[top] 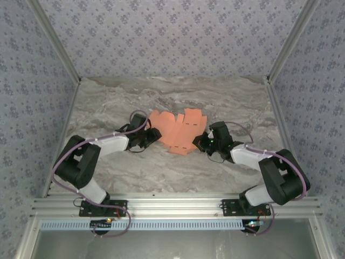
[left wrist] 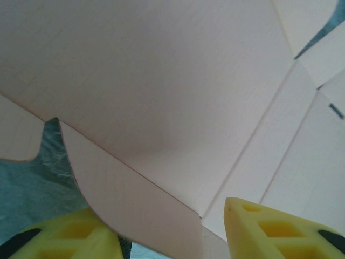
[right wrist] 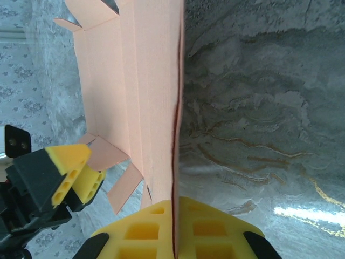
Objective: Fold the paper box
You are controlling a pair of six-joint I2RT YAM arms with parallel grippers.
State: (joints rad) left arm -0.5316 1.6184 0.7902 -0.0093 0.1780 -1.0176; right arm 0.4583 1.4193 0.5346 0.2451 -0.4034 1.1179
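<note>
The paper box [top: 175, 131] is a flat salmon-orange card sheet with notched tabs, lying mid-table between the two arms. My right gripper [top: 200, 141] is at its right edge. In the right wrist view its yellow pads [right wrist: 215, 226] are pressed together on the sheet's edge [right wrist: 145, 81], which stands lifted on edge. My left gripper [top: 152, 136] is at the sheet's left side. In the left wrist view its yellow fingers [left wrist: 280, 226] stand apart, with a curved flap of the sheet [left wrist: 161, 81] passing between them. The left gripper [right wrist: 75, 172] also appears beside the tabs.
The marble-patterned table [top: 161, 172] stretches around the sheet. Wallpapered walls close in the back and both sides. An aluminium rail [top: 172, 208] carries the arm bases along the near edge.
</note>
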